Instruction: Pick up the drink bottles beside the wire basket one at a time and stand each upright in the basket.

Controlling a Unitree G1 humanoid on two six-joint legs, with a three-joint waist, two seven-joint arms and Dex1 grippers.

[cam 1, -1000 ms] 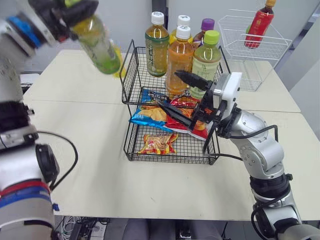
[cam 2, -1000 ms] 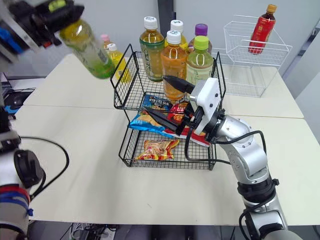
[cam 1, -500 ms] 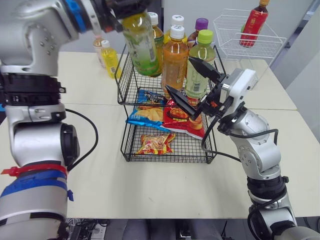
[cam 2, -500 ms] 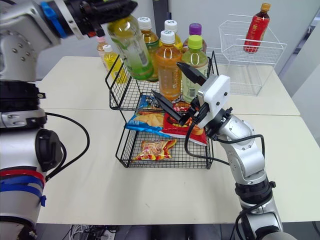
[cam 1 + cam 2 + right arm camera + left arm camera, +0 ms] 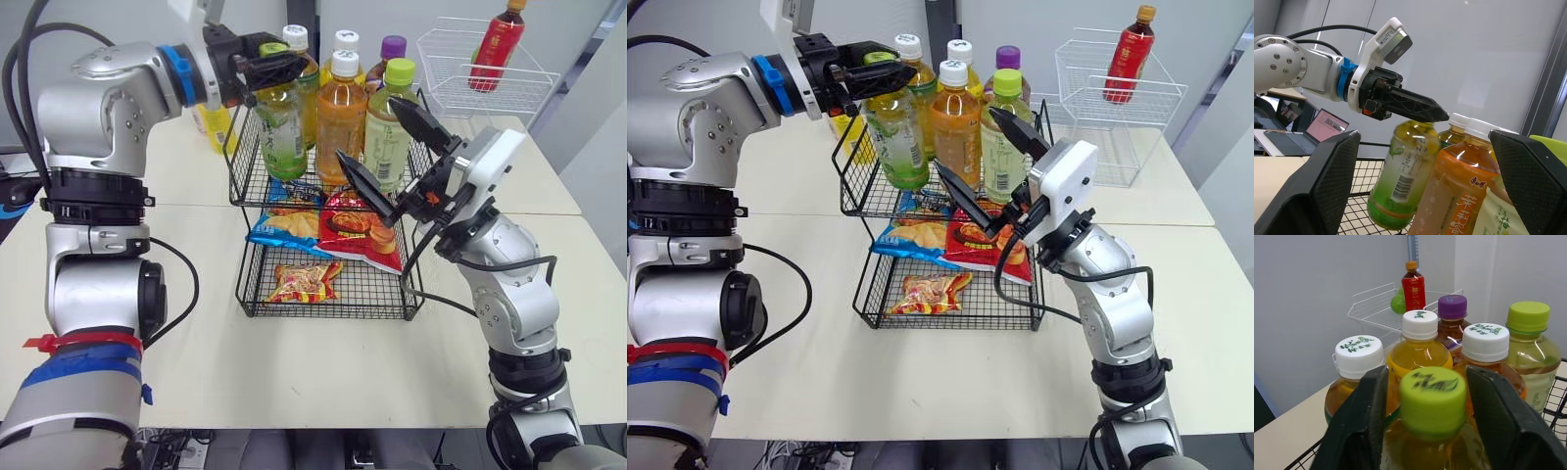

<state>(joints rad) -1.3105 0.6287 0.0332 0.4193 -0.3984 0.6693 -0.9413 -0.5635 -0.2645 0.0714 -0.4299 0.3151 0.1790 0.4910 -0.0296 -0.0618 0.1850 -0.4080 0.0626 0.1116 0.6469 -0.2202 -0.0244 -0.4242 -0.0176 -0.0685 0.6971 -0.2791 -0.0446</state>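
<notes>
**Left gripper [image 5: 274,67] brings the green-tea bottle [image 5: 282,127] down into the basket**

Its fingers are opening around the bottle's neck, just under the lime cap. A second ago the bottle hung tilted high over the desk [image 5: 196,333], left of the wire basket [image 5: 241,186]. Now it is low in the upper tier's front-left corner, leaning slightly, beside five upright bottles [image 5: 341,108]. I cannot tell whether its base rests on the wire. Right gripper [image 5: 364,125] has stayed before the basket's right side, fingers spread wide and holding nothing.

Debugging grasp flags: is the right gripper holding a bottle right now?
No, the right gripper has its fingers spread open with nothing between them; the green-capped bottle is being released by the left gripper.
</notes>
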